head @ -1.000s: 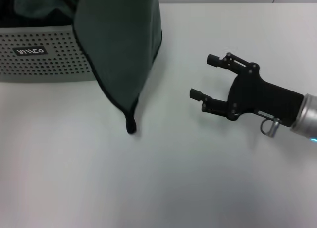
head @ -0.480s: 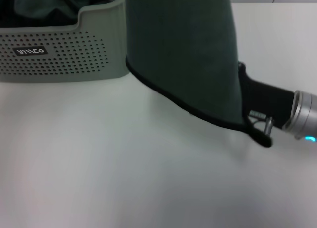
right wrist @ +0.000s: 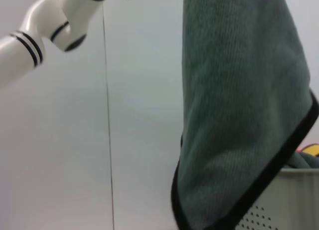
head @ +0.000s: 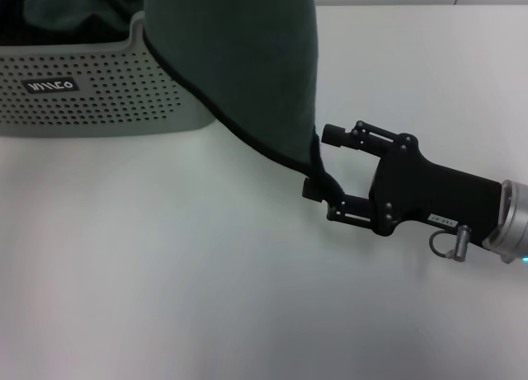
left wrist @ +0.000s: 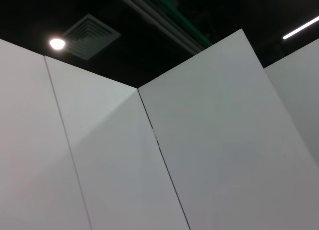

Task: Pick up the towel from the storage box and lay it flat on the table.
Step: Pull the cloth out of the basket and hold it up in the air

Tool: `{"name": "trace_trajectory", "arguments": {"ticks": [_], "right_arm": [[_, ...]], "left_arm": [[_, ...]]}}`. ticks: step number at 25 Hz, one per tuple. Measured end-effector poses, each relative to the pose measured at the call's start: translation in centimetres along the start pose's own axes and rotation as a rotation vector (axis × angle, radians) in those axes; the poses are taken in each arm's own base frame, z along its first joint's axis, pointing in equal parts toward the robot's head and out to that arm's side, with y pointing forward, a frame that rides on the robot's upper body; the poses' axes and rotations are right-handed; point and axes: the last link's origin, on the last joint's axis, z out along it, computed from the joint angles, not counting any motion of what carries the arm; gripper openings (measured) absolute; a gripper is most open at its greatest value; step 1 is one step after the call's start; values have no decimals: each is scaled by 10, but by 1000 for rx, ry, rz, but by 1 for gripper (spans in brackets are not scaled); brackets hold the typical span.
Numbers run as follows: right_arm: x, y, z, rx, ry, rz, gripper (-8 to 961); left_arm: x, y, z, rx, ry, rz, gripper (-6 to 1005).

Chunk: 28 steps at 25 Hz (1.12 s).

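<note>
The towel (head: 239, 58) hangs from above the head view with its dark grey-green face and black edging showing; what holds its top is out of view. Its lower corner dangles just above the table (head: 165, 273), level with the fingertips of my right gripper (head: 322, 161). That gripper is open, reaching in from the right, and the towel's edge lies at the mouth of its fingers. The right wrist view shows the towel (right wrist: 239, 115) hanging close in front. The storage box (head: 99, 100) stands at the back left. My left gripper shows in no view.
Teal-green cloths (head: 58, 13) are bunched inside the box, which carries a small dark label (head: 51, 86). A corner of the box (right wrist: 284, 200) shows behind the towel. A white arm segment (right wrist: 45, 20) is high up in the right wrist view. The left wrist view shows only wall panels and ceiling.
The hanging towel swung right across my right gripper, hiding it, then back left. Its corner now hangs at the open right fingertips. The right gripper sits slightly lower in the view.
</note>
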Motion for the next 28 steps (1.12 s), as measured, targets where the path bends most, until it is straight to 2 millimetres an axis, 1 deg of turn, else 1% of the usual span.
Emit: {"name": "trace_trajectory", "arguments": {"ticks": [5,8,10,12,15,18,21,24,26,28], "right_arm": [[1,0,1,-3,9,-13,719],[-1,3,-4,-17,-7,19,718],[-3,4,-12,-29,-17,79,718],[-6,6,-25,-49,-29,157,718],[-17,7,-43,-95,-65,258,718],[-27,3,-50,-127,-84,321,718],[-35,-2,-47,-133,-114,332,717],[-33,-4,-34,-132,-103,314,717],[-26,-4,-23,-129,-60,277,717],[-13,-1,-12,-125,2,190,705]], "left_arm": [[3,-5,2,22,8,32,18],[3,-8,3,34,4,50,18],[2,-10,2,43,2,53,18],[1,-11,1,48,1,53,18],[-1,-12,0,53,-2,54,18],[-2,-11,0,52,-3,54,18],[-2,-11,1,48,-1,55,18],[-2,-11,2,45,4,54,18],[-2,-10,2,44,6,54,18],[-2,-10,2,45,6,54,19]]}}
